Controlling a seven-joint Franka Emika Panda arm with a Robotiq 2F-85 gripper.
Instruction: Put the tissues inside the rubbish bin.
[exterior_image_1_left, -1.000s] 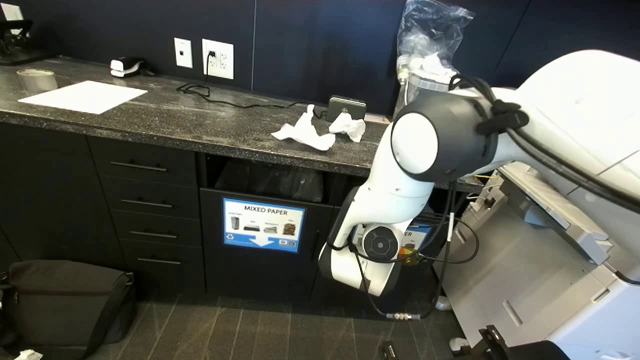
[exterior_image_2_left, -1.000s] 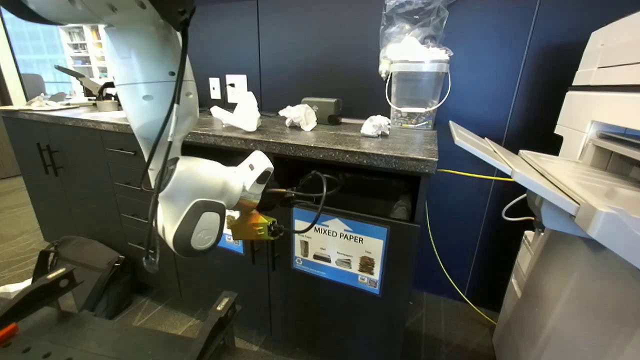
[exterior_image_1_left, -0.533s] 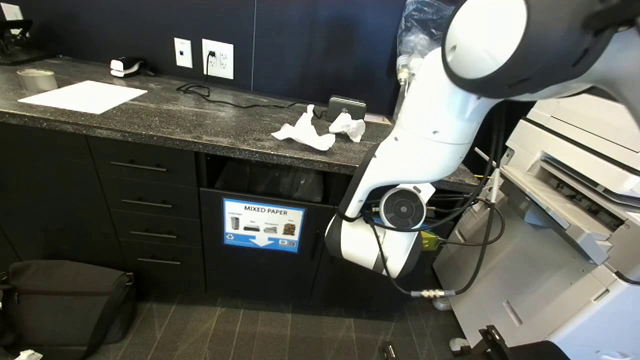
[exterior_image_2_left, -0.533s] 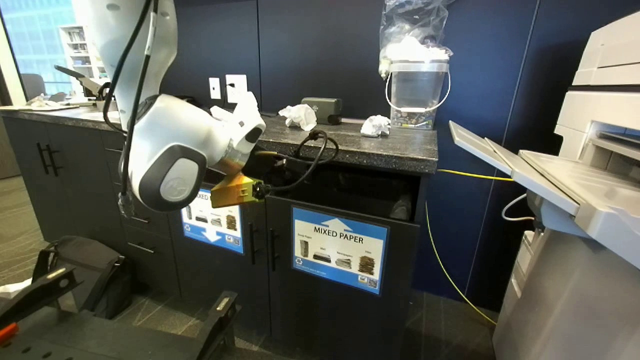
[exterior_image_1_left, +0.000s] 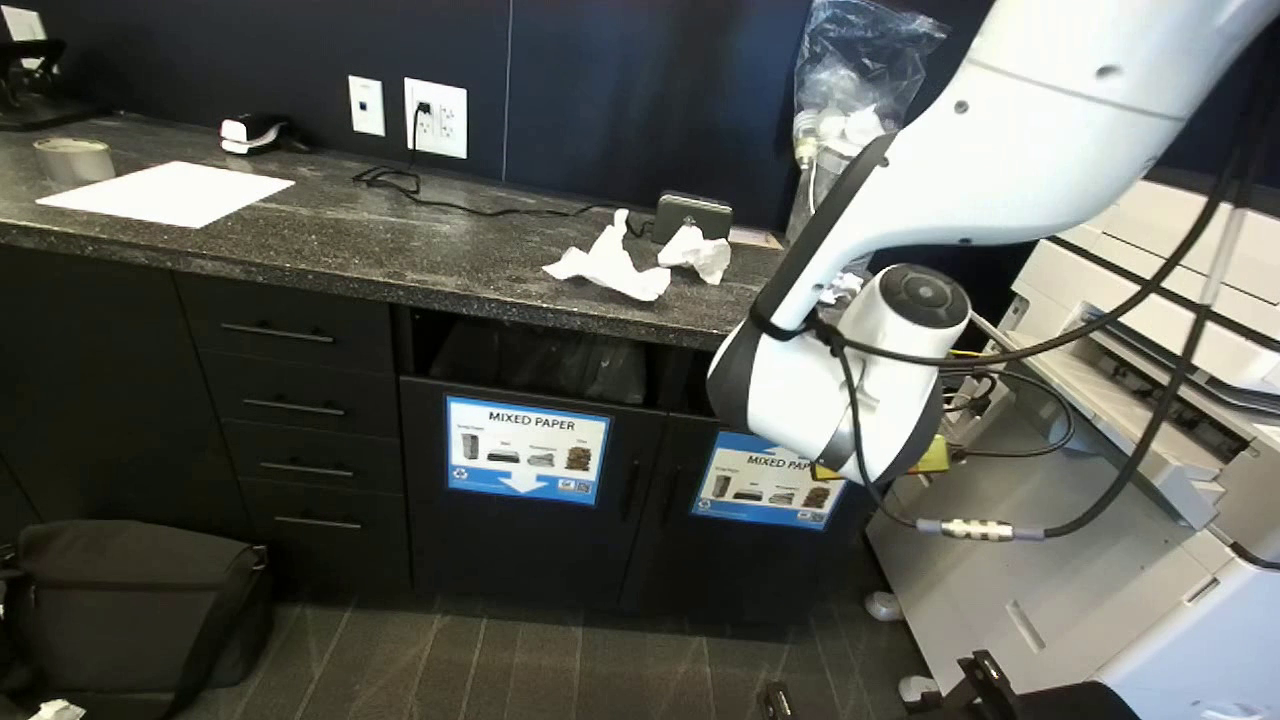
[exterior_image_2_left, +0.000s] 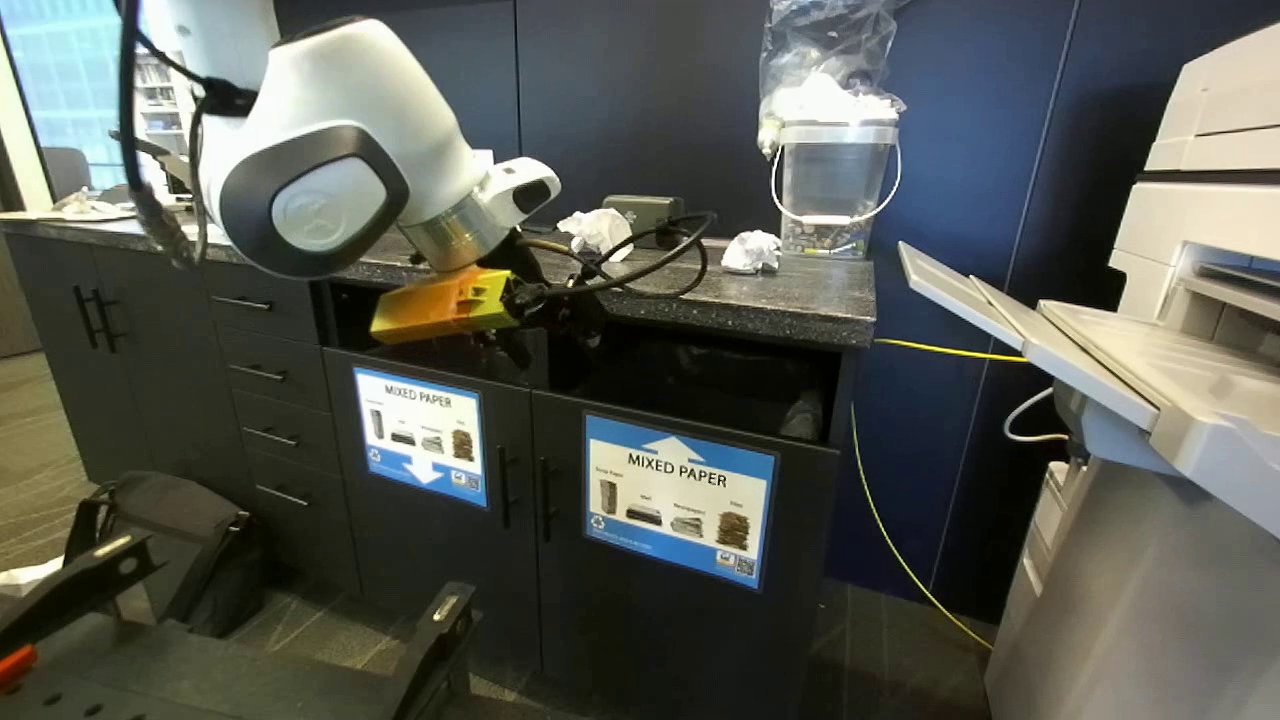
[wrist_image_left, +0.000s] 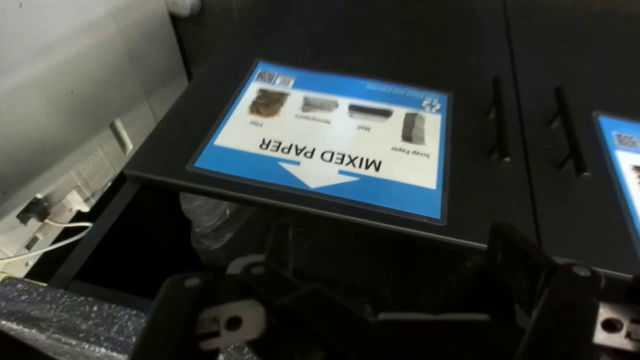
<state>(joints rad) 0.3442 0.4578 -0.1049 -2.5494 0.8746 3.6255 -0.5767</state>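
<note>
- The black end effector (wrist_image_left: 391, 232), near the black slotted cabinet (exterior_image_2_left: 680, 630) (probably the rubbish bin), has its fingers wide apart, apparently holding nothing.
- Above this cabinet, three crumpled white tissues (exterior_image_1_left: 612, 265) lie on the speckled dark desk (exterior_image_1_left: 450, 240).
- If the end effector rises carelessly, the looped black cable (exterior_image_2_left: 605, 286) may sweep tissues down.
- The blue-white cabinet label (wrist_image_left: 332, 142) says "MIXED PAPER", "Scrap Paper", "Mail", "Newspapers", "Files".

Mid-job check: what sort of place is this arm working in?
Probably an office copy corner: what looks like a big printer stands beside the counter, MIXED PAPER signs mark two cabinet doors, and a sheet of paper lies on top.
</note>
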